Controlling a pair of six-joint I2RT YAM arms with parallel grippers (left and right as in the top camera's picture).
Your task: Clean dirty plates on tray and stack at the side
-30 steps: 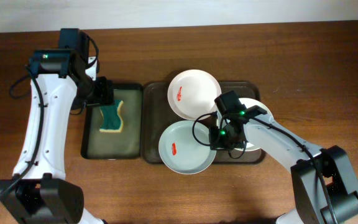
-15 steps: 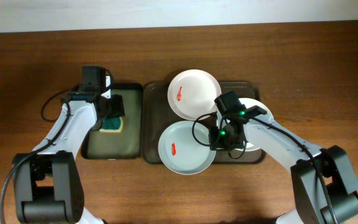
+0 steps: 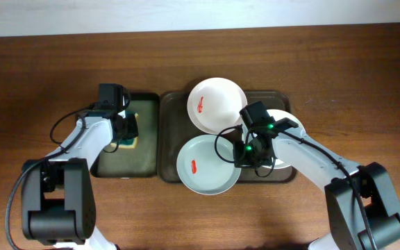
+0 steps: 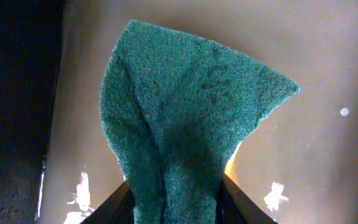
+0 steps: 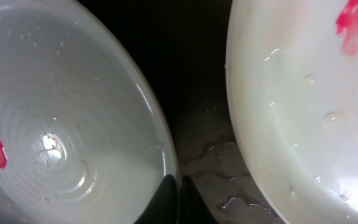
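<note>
Three plates lie on the dark brown tray. A white plate with a red smear is at the back. A pale bluish-green plate with a red smear is at the front; it also shows in the right wrist view. A second white plate at the right is mostly hidden by the right arm. My right gripper is shut on the bluish-green plate's rim. My left gripper is closing on a green sponge over the small black tray.
The small black tray holds wet patches under the sponge. Brown wooden table surrounds both trays. Water pools on the brown tray floor between the plates.
My left arm has drawn in toward the small tray and its gripper has come down to the sponge and is closing on it. The right arm and plates have not moved.
</note>
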